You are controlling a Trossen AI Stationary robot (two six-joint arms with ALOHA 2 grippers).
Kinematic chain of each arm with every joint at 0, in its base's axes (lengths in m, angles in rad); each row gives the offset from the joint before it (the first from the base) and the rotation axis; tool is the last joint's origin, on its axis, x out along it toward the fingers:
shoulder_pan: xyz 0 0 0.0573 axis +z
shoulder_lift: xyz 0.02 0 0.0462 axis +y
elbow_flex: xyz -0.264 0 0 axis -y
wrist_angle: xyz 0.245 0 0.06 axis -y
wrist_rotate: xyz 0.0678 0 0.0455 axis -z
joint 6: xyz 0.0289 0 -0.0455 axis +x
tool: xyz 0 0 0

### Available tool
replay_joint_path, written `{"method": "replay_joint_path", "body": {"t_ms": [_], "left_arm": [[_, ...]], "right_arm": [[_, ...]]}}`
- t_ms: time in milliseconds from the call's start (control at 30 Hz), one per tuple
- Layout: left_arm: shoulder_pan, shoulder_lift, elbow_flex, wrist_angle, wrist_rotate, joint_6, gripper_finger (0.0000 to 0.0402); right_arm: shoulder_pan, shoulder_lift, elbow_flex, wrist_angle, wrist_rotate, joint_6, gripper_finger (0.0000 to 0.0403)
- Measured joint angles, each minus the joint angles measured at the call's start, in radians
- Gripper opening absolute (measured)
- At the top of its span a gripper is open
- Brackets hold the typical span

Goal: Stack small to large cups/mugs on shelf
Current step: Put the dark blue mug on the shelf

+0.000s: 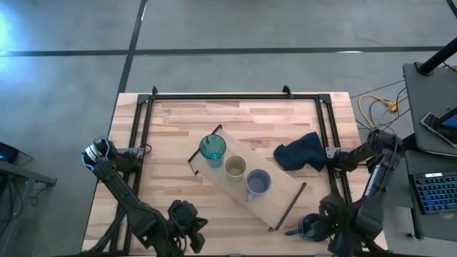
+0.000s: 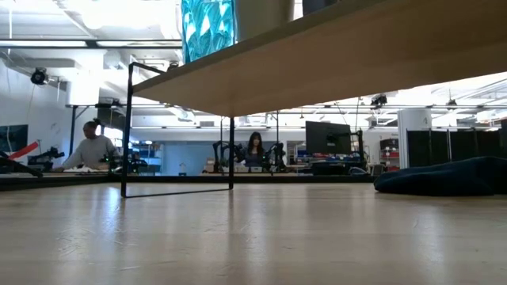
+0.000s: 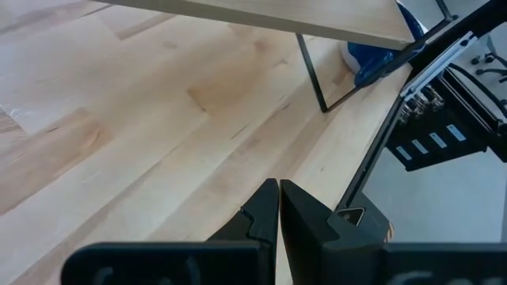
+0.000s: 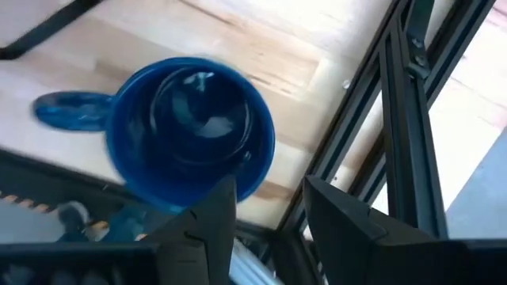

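The light-wood shelf (image 1: 282,191) lies slantwise at mid-table on thin dark bars (image 2: 127,131). Three vessels stand on it in a row: the teal tumbler (image 1: 212,148), which also shows in the low view (image 2: 207,28), the olive cup (image 1: 235,167) and the periwinkle cup (image 1: 257,183). The navy handled mug (image 1: 308,227) is at the table's near right corner, off the shelf, with its handle (image 4: 67,111) toward the table's left. My right gripper (image 4: 269,210) is open just right of the mug, above its rim. My left gripper (image 3: 279,194) is shut and empty high over the table's near edge. My right gripper's one finger (image 4: 210,214) overlaps the mug's rim (image 4: 257,170) on the side away from the handle, and the other finger stands outside the mug. That outside finger does not touch the mug, but I cannot tell whether the overlapping one does.
A dark blue cloth (image 1: 300,152) lies right of the shelf, and shows in the low view too (image 2: 451,176). A black metal frame (image 1: 335,143) runs along the table's sides. People sit at benches in the room behind the table (image 2: 93,150).
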Motion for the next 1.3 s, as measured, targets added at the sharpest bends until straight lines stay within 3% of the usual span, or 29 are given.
{"method": "replay_joint_path", "body": {"t_ms": [133, 333, 600, 833, 1000, 1300], "left_arm": [[0.0, 0.0, 0.002, 0.006, 0.0, 0.0, 0.0], [0.0, -0.012, 0.003, 0.03, 0.001, 0.017, 0.0], [0.0, -0.02, 0.002, 0.057, 0.004, 0.02, 0.0], [0.0, -0.02, 0.002, 0.056, 0.003, 0.02, 0.0], [0.002, -0.02, 0.002, 0.054, 0.003, 0.018, 0.0], [0.006, -0.02, 0.0, 0.055, 0.003, 0.017, 0.0]], "right_arm": [[0.0, 0.019, -0.062, 0.048, -0.039, 0.007, 0.0141], [0.002, -0.037, -0.228, 0.272, -0.064, 0.026, 0.0141], [0.002, -0.058, -0.286, 0.346, 0.008, -0.008, 0.0141], [0.002, -0.056, -0.362, 0.368, 0.012, -0.008, 0.0141], [0.003, -0.071, -0.38, 0.374, -0.014, -0.008, 0.0141], [0.002, -0.084, -0.302, 0.349, 0.042, -0.026, 0.0141]]}}
